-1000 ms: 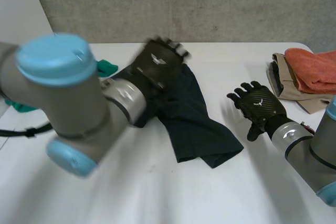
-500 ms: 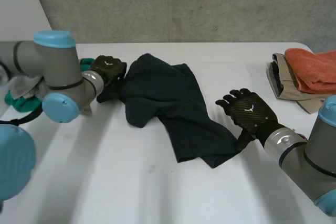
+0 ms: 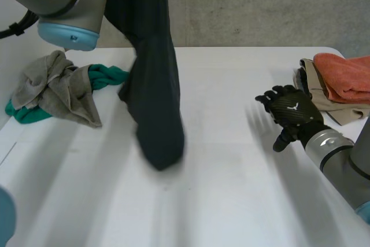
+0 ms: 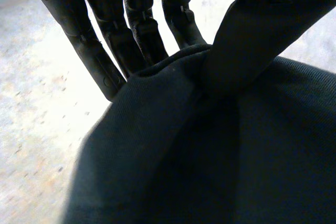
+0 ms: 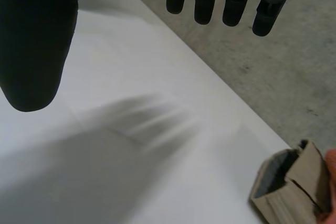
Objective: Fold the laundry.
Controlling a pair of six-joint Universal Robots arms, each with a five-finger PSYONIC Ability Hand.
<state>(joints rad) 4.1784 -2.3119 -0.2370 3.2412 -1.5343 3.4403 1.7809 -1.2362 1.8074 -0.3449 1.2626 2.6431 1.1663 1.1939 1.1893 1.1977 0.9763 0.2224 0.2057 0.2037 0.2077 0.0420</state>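
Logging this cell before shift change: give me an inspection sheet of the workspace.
surface: white table.
job's things: dark navy garment hanging from the left hand, lower end near the table; crumpled grey cloth on teal cloth; folded orange cloth on folded beige cloth.
clutter: nothing seen.
hands: left hand pinching the garment; right hand open above the table.
cables: black cable at the left arm.
surroundings: grey concrete wall.
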